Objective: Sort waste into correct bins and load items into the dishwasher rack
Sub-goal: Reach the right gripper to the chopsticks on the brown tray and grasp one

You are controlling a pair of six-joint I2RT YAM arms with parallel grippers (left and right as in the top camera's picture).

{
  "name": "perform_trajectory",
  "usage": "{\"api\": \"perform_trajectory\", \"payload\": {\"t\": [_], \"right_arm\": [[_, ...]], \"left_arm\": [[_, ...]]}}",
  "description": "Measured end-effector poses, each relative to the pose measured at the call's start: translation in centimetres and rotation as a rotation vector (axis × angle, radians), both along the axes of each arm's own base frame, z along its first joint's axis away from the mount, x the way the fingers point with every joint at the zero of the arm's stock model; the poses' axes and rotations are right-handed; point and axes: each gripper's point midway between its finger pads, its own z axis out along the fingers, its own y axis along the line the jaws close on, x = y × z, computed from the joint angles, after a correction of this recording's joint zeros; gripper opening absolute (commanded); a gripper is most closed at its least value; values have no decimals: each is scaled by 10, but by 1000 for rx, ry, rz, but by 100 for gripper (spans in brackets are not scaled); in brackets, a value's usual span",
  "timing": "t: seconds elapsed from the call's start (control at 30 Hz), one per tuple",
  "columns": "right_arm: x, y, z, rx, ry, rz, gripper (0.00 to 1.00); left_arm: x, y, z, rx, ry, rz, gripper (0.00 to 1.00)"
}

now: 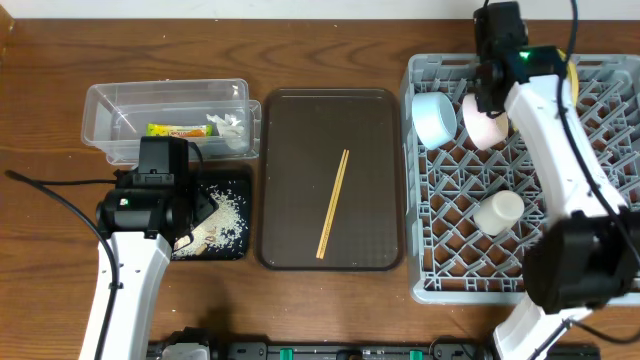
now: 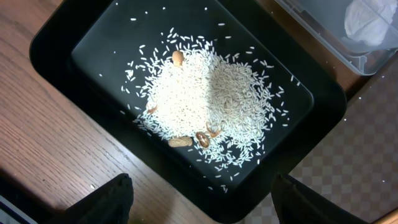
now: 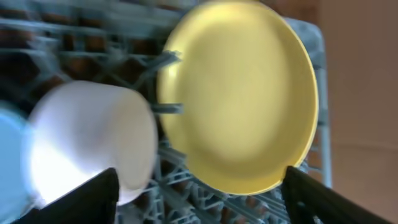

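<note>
The grey rack (image 1: pixel 600 150) holds the light-blue bowl (image 1: pixel 434 118), the white-pinkish bowl (image 1: pixel 483 125) and the pale cup (image 1: pixel 497 212). In the right wrist view the yellow plate (image 3: pixel 239 93) stands on edge next to the white-pinkish bowl (image 3: pixel 87 146). My right gripper (image 3: pixel 199 202) is open and empty above them, over the rack's far edge (image 1: pixel 497 40). The chopsticks (image 1: pixel 333 203) lie on the brown tray (image 1: pixel 330 245). The clear tub (image 1: pixel 110 130) holds the wrapper (image 1: pixel 178 130) and tissue (image 1: pixel 228 128). Rice (image 2: pixel 205 99) lies in the black tray (image 2: pixel 56 43). My left gripper (image 2: pixel 199 202) is open over the tray's near corner.
A few peanuts (image 2: pixel 180 142) lie in the rice. The left arm's cable (image 1: pixel 60 200) runs over the wooden table at the left. The black tray (image 1: pixel 240 245) sits between the clear tub and the table's front edge, beside the brown tray.
</note>
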Motion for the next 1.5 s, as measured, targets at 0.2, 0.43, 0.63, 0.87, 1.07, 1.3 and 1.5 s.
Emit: {"api": "perform_trajectory", "payload": {"t": [0.2,0.43,0.63,0.87,1.07,1.3,1.5], "right_arm": [[-22,56,47,328,-86,176,75],[-56,141,48,578,17,380,77],[-78,214,22,661,139,466,75],[-108,267,-42,669,317,396,66],[-132,290,-107,633,459,289,61],[-150,304,-162,582,561,192,61],[-158,304,-185,554,603,147,58]], "left_arm": [[0,0,0,0,0,0,74],[0,0,0,0,0,0,74],[0,0,0,0,0,0,74],[0,0,0,0,0,0,74],[0,0,0,1,1,-1,74],[-2,0,-1,9,15,-30,74],[-2,0,-1,18,22,-61,74]]}}
